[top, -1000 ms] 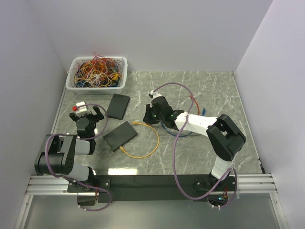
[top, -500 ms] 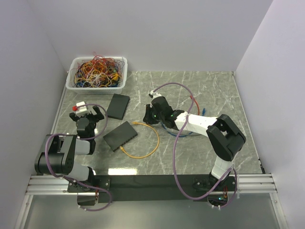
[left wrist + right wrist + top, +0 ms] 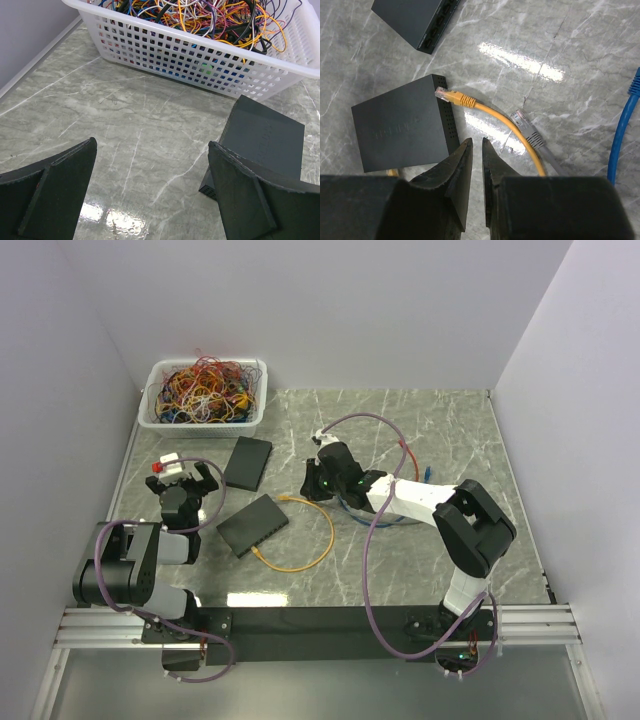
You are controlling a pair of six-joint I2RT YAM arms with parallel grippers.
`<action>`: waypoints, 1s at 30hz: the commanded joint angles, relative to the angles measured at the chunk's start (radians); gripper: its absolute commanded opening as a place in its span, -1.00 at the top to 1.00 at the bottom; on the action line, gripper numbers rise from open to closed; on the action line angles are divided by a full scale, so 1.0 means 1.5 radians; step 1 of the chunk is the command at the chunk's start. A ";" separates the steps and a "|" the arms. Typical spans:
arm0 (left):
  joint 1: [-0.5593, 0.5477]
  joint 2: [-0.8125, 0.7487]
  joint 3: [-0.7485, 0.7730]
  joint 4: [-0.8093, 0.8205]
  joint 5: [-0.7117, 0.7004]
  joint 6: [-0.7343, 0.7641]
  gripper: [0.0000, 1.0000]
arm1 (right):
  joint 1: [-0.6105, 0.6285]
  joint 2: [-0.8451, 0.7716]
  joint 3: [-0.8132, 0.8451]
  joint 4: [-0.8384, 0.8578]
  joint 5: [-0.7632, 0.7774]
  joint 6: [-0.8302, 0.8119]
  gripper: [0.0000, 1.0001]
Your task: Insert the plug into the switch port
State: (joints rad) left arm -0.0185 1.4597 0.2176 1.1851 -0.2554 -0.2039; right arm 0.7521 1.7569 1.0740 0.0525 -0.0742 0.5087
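Yellow cable's plug lies just ahead-left of the right fingers, lengthwise across them, tip at the network switch corner. Right fingers barely parted, empty; left fingers wide open, empty, well apart.

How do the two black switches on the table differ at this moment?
The near switch has the yellow cable's plug at its corner; the far switch has no cable by it. The far switch lies close to the basket, the near switch farther from it. Both are flat black boxes.
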 commanded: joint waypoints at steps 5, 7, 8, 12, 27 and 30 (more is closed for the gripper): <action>-0.001 -0.001 0.012 0.032 0.011 0.005 -0.99 | -0.005 -0.004 0.002 0.023 -0.008 0.007 0.60; -0.001 0.000 0.012 0.033 0.011 0.005 -0.99 | -0.005 -0.005 0.001 0.023 -0.008 0.007 0.60; -0.001 -0.001 0.012 0.033 0.011 0.006 -0.99 | -0.006 -0.005 0.001 0.023 -0.008 0.007 0.60; -0.001 0.000 0.013 0.033 0.011 0.005 -0.99 | -0.006 -0.011 -0.002 0.025 -0.006 0.008 0.60; -0.001 -0.001 0.012 0.032 0.011 0.005 -0.99 | -0.008 -0.010 -0.003 0.028 -0.010 0.010 0.62; -0.002 0.000 0.013 0.033 0.011 0.006 -0.99 | -0.006 -0.010 -0.004 0.029 -0.014 0.013 0.63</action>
State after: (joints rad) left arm -0.0185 1.4597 0.2176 1.1851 -0.2554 -0.2039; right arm 0.7517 1.7569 1.0740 0.0536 -0.0841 0.5129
